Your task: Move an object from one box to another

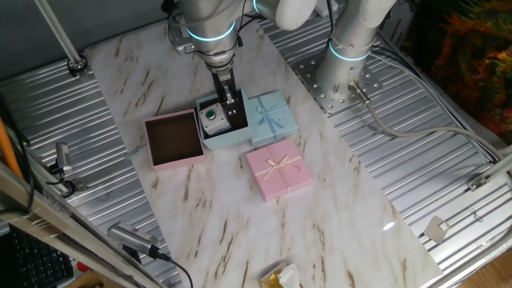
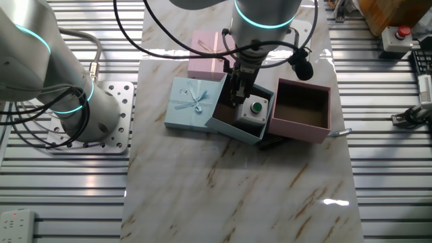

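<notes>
While the object (image 1: 213,120) is sitting inside the blue box (image 1: 240,138), the gripper (image 1: 233,110) is hanging just beside it (jaw state unclear).

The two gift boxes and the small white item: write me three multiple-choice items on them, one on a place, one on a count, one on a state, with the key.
1. Where does the small white item lie?
A. in the pink box
B. in the light blue box
C. on a lid

2. How many bowed lids lie on the table?
A. one
B. two
C. three

3. What state is the pink box in?
A. open and holding nothing
B. closed by its lid
C. tipped on its side

Key:
1 B: it sits on the dark lining of the light blue box, beside the gripper.
2 B: a light blue lid and a pink lid.
3 A: only its brown lining shows.
</notes>
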Robot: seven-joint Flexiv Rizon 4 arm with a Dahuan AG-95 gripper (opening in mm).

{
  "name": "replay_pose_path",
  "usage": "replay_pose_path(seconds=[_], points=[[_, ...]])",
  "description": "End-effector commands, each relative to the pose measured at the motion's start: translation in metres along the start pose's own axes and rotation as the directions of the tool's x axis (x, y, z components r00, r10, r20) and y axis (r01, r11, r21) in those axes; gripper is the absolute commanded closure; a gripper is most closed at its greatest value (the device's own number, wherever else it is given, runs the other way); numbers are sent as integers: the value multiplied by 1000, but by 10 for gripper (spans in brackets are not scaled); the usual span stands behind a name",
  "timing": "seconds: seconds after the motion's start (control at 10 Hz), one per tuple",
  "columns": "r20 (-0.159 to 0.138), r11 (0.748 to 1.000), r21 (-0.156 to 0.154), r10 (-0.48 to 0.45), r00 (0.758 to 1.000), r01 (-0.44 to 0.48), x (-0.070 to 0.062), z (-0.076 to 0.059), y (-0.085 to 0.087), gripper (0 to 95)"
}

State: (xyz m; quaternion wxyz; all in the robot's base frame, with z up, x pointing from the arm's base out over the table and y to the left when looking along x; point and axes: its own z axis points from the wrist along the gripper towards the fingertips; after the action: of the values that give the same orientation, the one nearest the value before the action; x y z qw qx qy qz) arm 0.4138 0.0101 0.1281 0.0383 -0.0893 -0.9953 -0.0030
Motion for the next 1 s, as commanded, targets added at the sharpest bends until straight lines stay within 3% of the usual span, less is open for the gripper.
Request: replay_pose_path(seconds=[0.1, 0.8, 1.0], points=[[-1, 1000, -3, 1, 1000, -1, 0, 0, 0, 570], [-3, 1000, 0, -6, 1000, 6, 0, 0, 0, 570], [-8, 1000, 13, -26, 1000, 26, 0, 0, 0, 570]])
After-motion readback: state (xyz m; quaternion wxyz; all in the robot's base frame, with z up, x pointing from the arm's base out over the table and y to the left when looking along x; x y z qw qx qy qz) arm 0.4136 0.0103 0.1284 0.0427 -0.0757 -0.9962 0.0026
